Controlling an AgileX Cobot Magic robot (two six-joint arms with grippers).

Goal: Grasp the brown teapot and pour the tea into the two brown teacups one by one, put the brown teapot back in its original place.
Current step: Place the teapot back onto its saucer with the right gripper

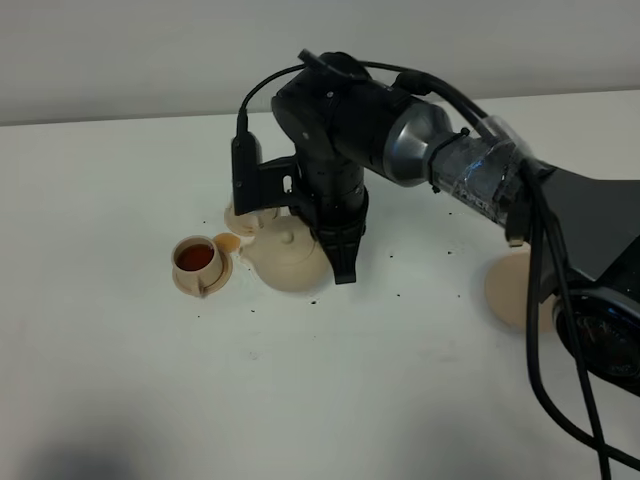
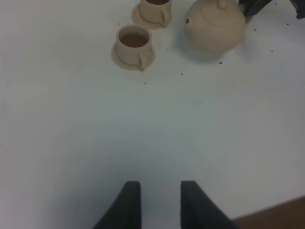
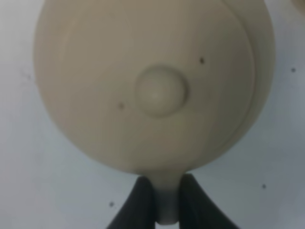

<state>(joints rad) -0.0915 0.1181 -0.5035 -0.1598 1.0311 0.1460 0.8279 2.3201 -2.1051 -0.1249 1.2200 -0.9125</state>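
White tabletop holds two cups (image 2: 135, 43) already showing tea, so pouring looks done; the right gripper (image 3: 162, 200) clamps the teapot (image 1: 288, 258) handle beside them, the plate (image 1: 512, 288) awaits, the left gripper (image 2: 155, 200) idles, parted and empty.

The teapot (image 1: 287, 258) is hanging above the table (image 1: 330, 390), left of centre in the high view, with the right gripper (image 1: 340, 262) standing at its right side and its handle (image 3: 167, 200) lying between the fingers. The near cup (image 1: 196, 260) is sitting on its saucer (image 1: 218, 280) just left of the spout. The far cup (image 2: 155, 8) is lying behind the teapot. The plate (image 1: 512, 288) is lying well apart to the right, partly under the arm. The left gripper (image 2: 160, 202) is hanging over bare table well in front of the cups
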